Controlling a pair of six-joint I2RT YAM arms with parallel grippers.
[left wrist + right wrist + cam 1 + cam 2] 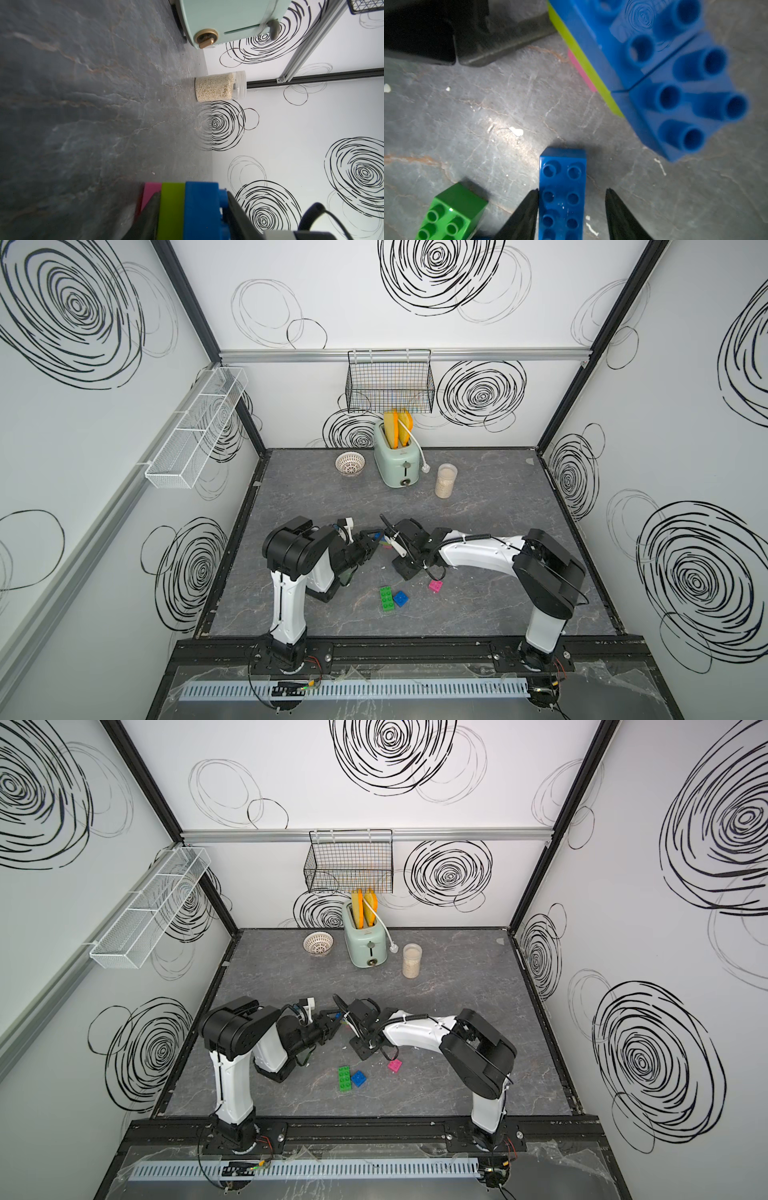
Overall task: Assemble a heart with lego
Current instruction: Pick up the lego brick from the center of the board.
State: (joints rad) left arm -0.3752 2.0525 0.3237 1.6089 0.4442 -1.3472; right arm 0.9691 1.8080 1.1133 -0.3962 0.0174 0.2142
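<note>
Heart point(623, 62) was clamped in left gripper point(192, 197); right gripper point(572, 190) gaped astride a blue brick point(562, 172); I judged closing on it next.

Dark grey marbled table point(498, 531), white walls point(353, 290) with black scribbled swirls, mint toaster point(392, 466), orange and yellow slices point(397, 429), black basket point(390, 385), white basket point(195, 435), green brick point(386, 597), blue brick point(401, 598), pink brick point(435, 585), heart point(643, 47) in blue, lime, pink layers
</note>
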